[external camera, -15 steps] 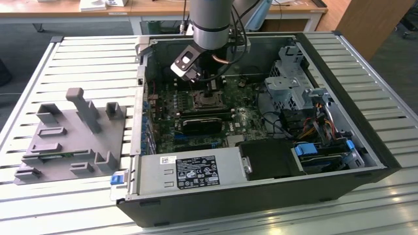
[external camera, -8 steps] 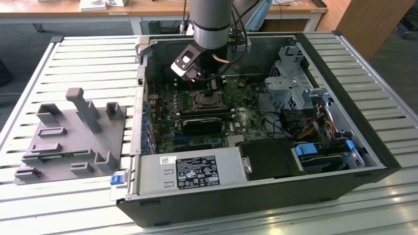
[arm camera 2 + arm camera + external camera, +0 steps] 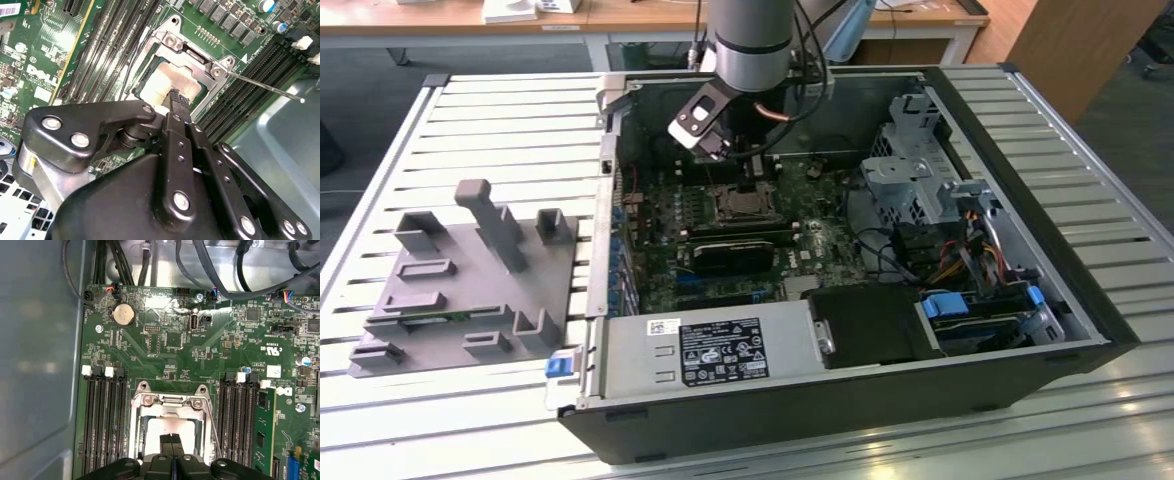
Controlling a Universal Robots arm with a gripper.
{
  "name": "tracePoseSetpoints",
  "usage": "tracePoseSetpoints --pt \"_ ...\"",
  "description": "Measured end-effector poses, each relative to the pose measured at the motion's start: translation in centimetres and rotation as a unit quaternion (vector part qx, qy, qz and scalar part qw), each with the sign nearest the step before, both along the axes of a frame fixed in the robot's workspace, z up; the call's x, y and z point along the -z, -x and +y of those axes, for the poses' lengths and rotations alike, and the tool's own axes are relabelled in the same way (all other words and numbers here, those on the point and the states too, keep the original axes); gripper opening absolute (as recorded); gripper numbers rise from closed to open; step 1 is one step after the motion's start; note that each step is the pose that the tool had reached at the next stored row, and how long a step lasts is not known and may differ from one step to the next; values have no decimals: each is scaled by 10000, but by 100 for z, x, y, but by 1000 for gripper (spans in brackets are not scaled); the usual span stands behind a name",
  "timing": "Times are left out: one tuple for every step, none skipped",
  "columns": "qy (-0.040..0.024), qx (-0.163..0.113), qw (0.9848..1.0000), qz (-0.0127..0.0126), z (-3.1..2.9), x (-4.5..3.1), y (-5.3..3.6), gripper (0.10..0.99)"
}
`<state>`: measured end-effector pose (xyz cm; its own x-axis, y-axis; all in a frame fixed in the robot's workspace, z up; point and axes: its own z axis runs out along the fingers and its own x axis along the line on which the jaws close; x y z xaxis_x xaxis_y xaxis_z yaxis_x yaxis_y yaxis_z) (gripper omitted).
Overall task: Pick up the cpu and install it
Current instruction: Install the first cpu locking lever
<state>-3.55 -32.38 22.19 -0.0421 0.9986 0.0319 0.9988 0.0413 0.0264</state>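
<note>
Exterior view: slatted table (image 3: 480, 110), desks behind.

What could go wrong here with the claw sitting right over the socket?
The claw is low over the cpu, which lies within the socket frame; a push off-centre could seat it crooked. The thin socket lever sticks out beside the frame and could snag. Memory slots crowd both sides.

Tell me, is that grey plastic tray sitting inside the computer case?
No. In the exterior view the grey tray lies on the slatted table, outside the open computer case, on the exterior view's left.
</note>
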Motion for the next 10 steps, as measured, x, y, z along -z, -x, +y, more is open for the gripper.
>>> tracePoseSetpoints --pt "0 0 10000 0 0 -13 0 106" --pt "0 0 10000 0 0 -29 0 106" --pt "0 0 10000 -1 0 -44 0 106" --pt "0 0 10000 -1 0 -57 0 106" --pt "0 0 10000 -2 0 -70 0 106" --pt "0 0 10000 -2 0 -82 0 106" --pt "0 0 10000 -1 0 -93 0 106" --pt "0 0 10000 -2 0 -100 0 106" --pt "0 0 10000 -1 0 -105 0 106" --pt "0 0 10000 -1 0 -109 0 106"
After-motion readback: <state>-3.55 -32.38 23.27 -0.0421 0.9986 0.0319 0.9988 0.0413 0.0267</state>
